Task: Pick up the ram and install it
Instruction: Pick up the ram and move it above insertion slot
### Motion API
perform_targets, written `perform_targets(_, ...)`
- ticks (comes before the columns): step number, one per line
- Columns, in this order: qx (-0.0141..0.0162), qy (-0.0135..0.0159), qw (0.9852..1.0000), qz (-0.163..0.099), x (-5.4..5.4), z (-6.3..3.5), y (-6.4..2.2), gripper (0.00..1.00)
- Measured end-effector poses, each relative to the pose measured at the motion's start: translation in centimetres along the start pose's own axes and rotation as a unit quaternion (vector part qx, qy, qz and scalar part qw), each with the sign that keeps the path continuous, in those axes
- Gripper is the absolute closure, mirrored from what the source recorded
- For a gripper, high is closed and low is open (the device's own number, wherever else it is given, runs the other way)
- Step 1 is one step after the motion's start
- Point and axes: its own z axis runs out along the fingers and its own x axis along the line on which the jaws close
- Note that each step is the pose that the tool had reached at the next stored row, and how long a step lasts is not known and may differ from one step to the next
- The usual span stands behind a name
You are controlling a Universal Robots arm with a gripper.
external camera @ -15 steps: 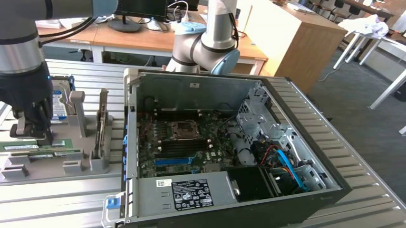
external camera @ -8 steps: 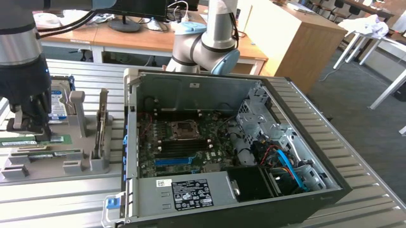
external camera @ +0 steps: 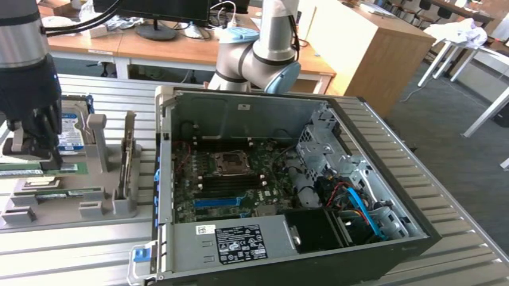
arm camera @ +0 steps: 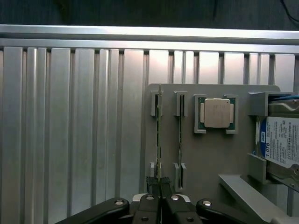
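Clamping fingers (arm camera: 150, 210) on one ram (arm camera: 159, 135) of two (one CPU (arm camera: 217, 113)).

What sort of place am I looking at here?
Probably a robotics lab or workshop: a robot arm, an open computer case on a slatted metal table, and desks with a monitor behind.
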Motion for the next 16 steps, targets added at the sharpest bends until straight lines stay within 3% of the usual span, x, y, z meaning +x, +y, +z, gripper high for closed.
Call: perform_targets(16,0.0000,0.0000,1.0000,0.000,0.1,-3.53,-0.03,0.88)
